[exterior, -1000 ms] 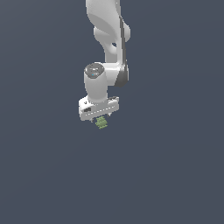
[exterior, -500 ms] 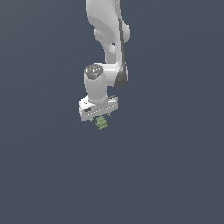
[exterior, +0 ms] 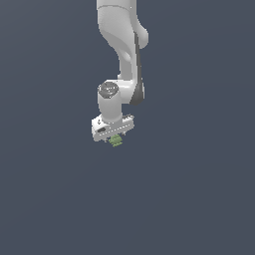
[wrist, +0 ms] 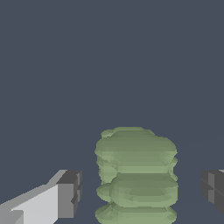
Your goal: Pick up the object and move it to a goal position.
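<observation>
Clearly, the arm hangs straight down in the exterior view, and the gripper [exterior: 114, 137] points downward over a plain dark-grey surface [exterior: 199, 199]. Just under the white gripper body sits the object [exterior: 117, 142], a tiny light-green piece, much narrower than the gripper itself. Whether it rests on the surface or is lifted off it, I cannot tell, because nothing in this view shows a shadow or a contact line.

The wrist view shows the object [wrist: 136, 175] large and close. It looks like a stack of rounded, lumpy layers — blocky, but with soft bulges and shallow grooves along its sides. One dark finger pad [wrist: 69, 193] stands on one side and the second pad [wrist: 213, 188] on the other side. Between each pad and the green piece there is visible grey background, so the fingers are spread apart and do not touch the object; it stands between them, nearer to neither by much.

My judgement is that the piece is light and rigid, so little force is needed. The bumpy sides may be the difficulty — a pad that lands on one bulge only could let the piece turn or slip out. The better place to hold seems to be the middle layers, where the sides are widest and most parallel, with the pads closing evenly from both sides.
</observation>
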You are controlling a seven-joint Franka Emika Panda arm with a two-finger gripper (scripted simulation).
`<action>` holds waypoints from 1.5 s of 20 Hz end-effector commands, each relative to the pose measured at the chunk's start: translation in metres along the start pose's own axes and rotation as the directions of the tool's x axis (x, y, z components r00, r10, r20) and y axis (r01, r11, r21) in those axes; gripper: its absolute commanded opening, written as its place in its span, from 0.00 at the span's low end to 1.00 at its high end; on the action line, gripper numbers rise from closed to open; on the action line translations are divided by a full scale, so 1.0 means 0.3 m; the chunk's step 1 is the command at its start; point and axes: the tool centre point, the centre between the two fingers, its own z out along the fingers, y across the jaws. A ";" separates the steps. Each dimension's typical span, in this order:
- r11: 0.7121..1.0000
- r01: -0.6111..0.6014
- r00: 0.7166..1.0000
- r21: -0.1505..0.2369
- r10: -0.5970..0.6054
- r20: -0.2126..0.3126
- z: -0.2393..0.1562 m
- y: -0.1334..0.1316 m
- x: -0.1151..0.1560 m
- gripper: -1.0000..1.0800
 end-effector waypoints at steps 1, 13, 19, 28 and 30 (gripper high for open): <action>1.000 0.001 1.000 0.000 -0.001 0.000 0.033 0.000 0.000 0.96; 1.000 0.001 1.000 0.000 -0.001 0.000 0.056 0.001 0.001 0.00; 1.000 0.001 1.000 -0.001 -0.001 -0.001 0.051 0.000 0.001 0.00; 1.000 0.001 1.000 -0.001 -0.001 -0.001 -0.014 -0.095 -0.006 0.00; 1.000 0.001 1.000 -0.001 -0.001 -0.001 -0.042 -0.135 -0.009 0.00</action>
